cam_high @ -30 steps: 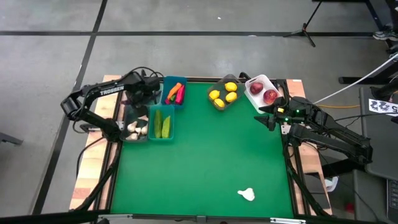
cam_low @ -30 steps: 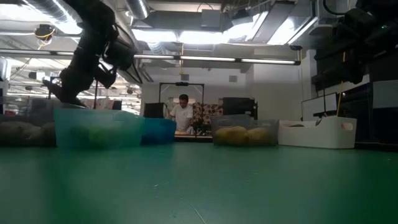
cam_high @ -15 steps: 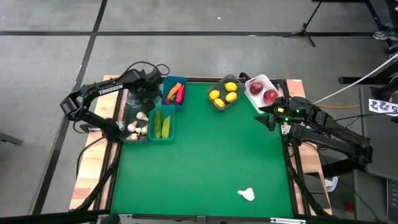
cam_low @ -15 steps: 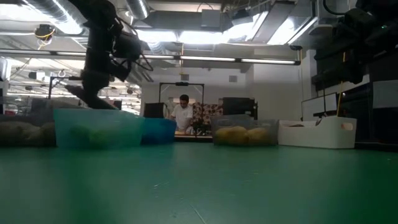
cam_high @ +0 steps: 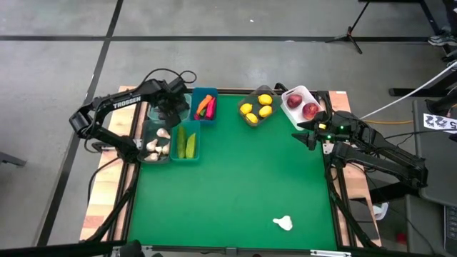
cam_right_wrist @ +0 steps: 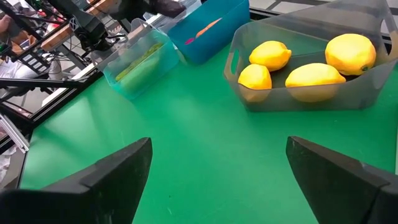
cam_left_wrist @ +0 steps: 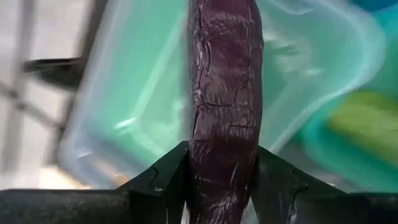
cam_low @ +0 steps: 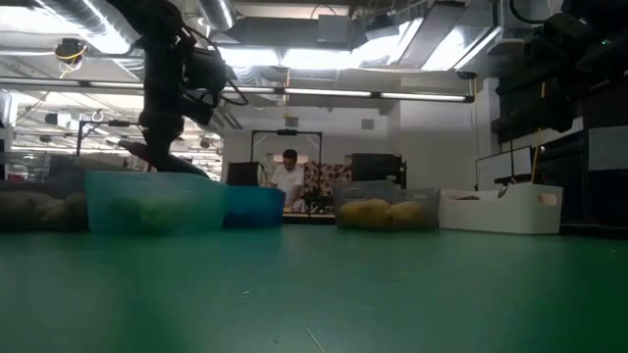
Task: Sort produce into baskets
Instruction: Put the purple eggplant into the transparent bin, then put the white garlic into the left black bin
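Eggplant (cam_left_wrist: 225,106), dark purple and wrinkled, is pinched lengthwise between the two fingers (cam_left_wrist: 163,182) of the left gripper (cam_high: 170,109), which hangs over the clear green basket (cam_left_wrist: 134,106) at the table's far left corner. Taking the teal basket (cam_high: 185,142) with its green cucumbers (cam_high: 186,143) as the landmark: the clear green basket lies just beyond it and a little to the left, the blue basket (cam_high: 203,106) holding the orange carrot (cam_high: 202,103) and red-pink peppers (cam_high: 209,108) sits just beyond it and slightly right, and a dark-looking tub (cam_high: 155,143) with white garlic bulbs (cam_high: 157,146) touches its left side. To the right of the teal basket and farther back stands the grey translucent basket (cam_right_wrist: 367,93) with four yellow lemons (cam_right_wrist: 313,74); farther right again is the white basket (cam_high: 300,106) with two red apples (cam_high: 303,107). One more garlic bulb (cam_high: 283,223) lies alone on the green table (cam_high: 235,185), well apart from the teal basket, toward the near right. The right gripper (cam_high: 309,134) waits far to the right of the teal basket, near the white basket at the table's right edge, its fingers (cam_right_wrist: 99,177) spread wide with nothing between them. In the low view, beyond the baskets, a person (cam_low: 288,181) stands in the room behind the table.
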Tool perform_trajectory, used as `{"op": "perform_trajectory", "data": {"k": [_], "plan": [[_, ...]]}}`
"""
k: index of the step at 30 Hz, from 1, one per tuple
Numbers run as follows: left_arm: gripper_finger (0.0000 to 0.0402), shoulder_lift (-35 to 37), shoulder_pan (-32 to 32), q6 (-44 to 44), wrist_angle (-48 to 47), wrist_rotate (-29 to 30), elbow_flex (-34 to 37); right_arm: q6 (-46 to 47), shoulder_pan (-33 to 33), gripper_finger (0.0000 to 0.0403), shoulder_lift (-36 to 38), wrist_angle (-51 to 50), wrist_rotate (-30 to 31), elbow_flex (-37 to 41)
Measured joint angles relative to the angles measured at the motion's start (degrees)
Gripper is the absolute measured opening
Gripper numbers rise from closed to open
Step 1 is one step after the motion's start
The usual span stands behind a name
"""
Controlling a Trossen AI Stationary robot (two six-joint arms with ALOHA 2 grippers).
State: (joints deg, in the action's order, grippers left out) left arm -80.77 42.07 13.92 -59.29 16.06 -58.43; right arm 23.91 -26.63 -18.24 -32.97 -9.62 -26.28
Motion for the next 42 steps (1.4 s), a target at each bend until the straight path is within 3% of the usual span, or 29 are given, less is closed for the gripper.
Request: {"op": "perform_trajectory", "data": {"k": [3, 6, 14, 21, 32, 42], "plan": [[0.0141, 0.00, -0.13, 0.37, -0.01, 7.84, 0.00, -0.01, 0.00, 0.0369, 0.00, 0.02, 0.01, 0.00], [0.0141, 0.00, -0.08, -2.88, -0.82, 10.63, 0.00, -0.09, 0.00, 0.0369, 0.00, 0.02, 0.12, 0.00], [0.0141, 0.00, -0.44, -5.79, -1.41, 10.16, 0.00, -0.13, 0.00, 0.0369, 0.00, 0.02, 2.13, 0.00], [0.0144, 0.00, -0.44, -3.35, -1.31, 2.33, 0.00, -0.13, 0.01, 0.0369, 0.01, 0.02, 2.13, -0.01], [0.0246, 0.00, -0.33, -5.99, -1.33, 0.94, 0.00, -0.13, 0.00, 0.0369, 0.00, 0.02, 2.13, 0.00], [0.0245, 0.00, -3.49, -7.85, -4.85, 0.95, -4.17, -0.14, 0.00, 0.0369, 0.00, 0.02, 2.13, -0.01]]}}
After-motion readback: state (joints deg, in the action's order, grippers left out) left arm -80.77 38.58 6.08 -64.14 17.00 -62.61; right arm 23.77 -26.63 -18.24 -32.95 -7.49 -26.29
